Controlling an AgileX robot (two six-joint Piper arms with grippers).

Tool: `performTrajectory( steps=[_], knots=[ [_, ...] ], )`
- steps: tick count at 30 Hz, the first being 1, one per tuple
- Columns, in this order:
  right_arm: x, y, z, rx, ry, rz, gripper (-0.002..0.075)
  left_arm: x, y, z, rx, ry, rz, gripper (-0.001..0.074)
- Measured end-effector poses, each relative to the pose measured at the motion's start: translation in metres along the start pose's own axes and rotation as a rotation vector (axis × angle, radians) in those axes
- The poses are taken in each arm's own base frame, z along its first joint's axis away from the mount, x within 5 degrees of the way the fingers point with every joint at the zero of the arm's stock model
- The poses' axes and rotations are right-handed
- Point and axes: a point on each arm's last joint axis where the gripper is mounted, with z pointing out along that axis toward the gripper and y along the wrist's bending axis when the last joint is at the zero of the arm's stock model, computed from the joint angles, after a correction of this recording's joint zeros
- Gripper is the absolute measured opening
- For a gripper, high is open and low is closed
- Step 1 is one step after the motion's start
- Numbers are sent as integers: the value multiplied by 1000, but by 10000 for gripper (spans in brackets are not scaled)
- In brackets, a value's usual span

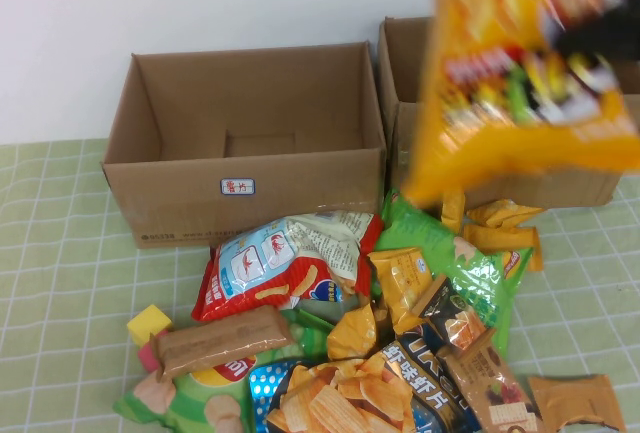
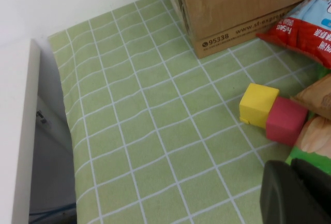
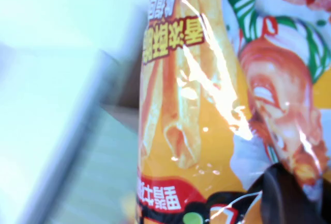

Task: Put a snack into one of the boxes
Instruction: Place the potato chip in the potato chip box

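My right gripper (image 1: 592, 41) is shut on a large yellow chip bag (image 1: 510, 83) and holds it high in the air, over the front of the right cardboard box (image 1: 400, 63). The bag fills the right wrist view (image 3: 207, 105), with one dark finger (image 3: 292, 198) pressed on it. The open left cardboard box (image 1: 245, 188) stands empty beside it. My left gripper (image 2: 297, 193) is shut and empty, low over the green cloth near the left edge of the snack pile; it does not show in the high view.
A pile of snack bags (image 1: 290, 268) lies in front of both boxes. A yellow cube (image 2: 257, 104) and a red cube (image 2: 285, 120) sit at its left edge. The left box's corner (image 2: 232, 6) shows in the left wrist view. A white wall stands behind.
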Motion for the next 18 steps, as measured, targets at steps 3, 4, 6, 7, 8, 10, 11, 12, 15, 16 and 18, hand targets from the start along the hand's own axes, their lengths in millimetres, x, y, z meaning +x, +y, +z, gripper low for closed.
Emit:
performTrajectory(
  steps=[3,4,6,7,8,10,11,12,15,16,18],
  knots=[
    [-19,26,21,-123,-134,-68,11,0,0,0,0,0,0,-3],
    [-25,34,30,-158,-183,-86,11,0,0,0,0,0,0,-3],
    [-36,48,48,-214,-279,-111,11,0,0,0,0,0,0,-3],
    [-41,55,58,-235,-327,-116,11,0,0,0,0,0,0,-3],
    [-44,61,68,-252,-360,-120,11,0,0,0,0,0,0,-3],
    [-53,72,90,-262,-436,-149,11,-1,0,0,-1,-7,-2,-2],
    [-56,75,101,-249,-460,-179,11,-1,0,0,-2,-12,-2,-3],
    [-58,78,112,-236,-479,-232,11,-1,0,0,-2,-15,-2,-3],
    [-58,84,147,-174,-508,-410,11,-2,0,0,-4,-21,-2,-3],
    [-57,84,160,-147,-510,-458,11,-2,0,0,-4,-23,-2,-2],
    [-53,81,185,-98,-502,-507,11,-2,0,0,-4,-23,-2,-2]
  ],
)
